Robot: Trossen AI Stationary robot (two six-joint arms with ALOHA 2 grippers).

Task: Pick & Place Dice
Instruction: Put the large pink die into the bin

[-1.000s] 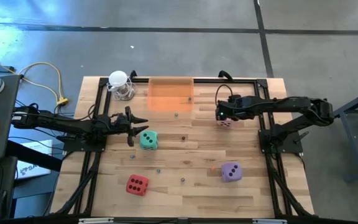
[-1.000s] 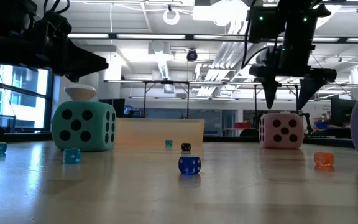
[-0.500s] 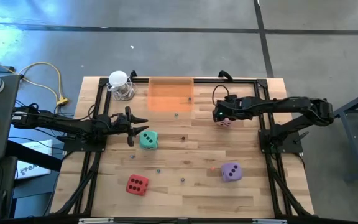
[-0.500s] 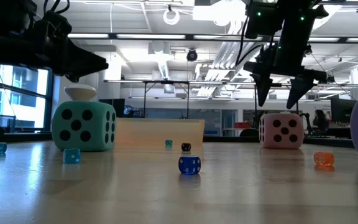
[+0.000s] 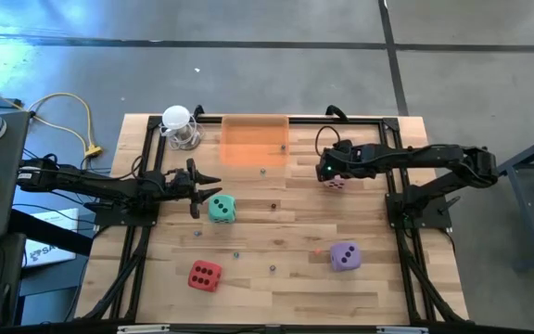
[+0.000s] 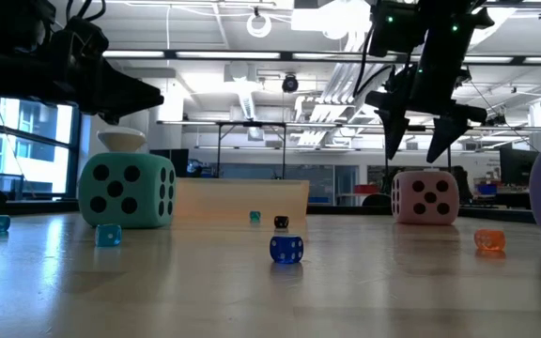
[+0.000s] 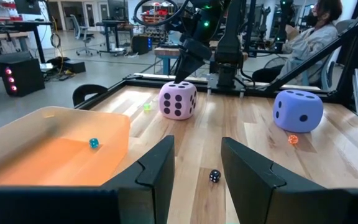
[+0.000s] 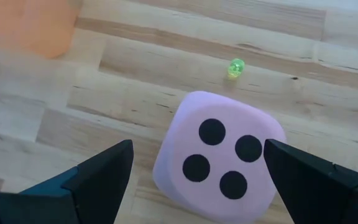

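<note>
You have a wooden counter (image 5: pixel 276 288) with a translucent orange tray (image 5: pixel 254 141) at its far edge; a tiny teal die (image 7: pixel 94 142) lies inside it. Just beside the tray sits a small white-topped clear object (image 5: pixel 179 127). Scattered on the planks you see small dice: blue (image 6: pixel 286 249), black (image 7: pixel 214 176), orange (image 6: pixel 488 240), green (image 8: pixel 235 66). A yellow cable (image 5: pixel 80 116) trails on the floor. A seated person (image 7: pixel 306 37) shows beyond.

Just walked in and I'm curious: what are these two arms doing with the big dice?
The right gripper hangs open just above the pink die, which sits on the table, not held. The left gripper waits beside the teal die, gripping nothing. The red die and purple die lie untouched; the orange tray holds only tiny dice.
</note>
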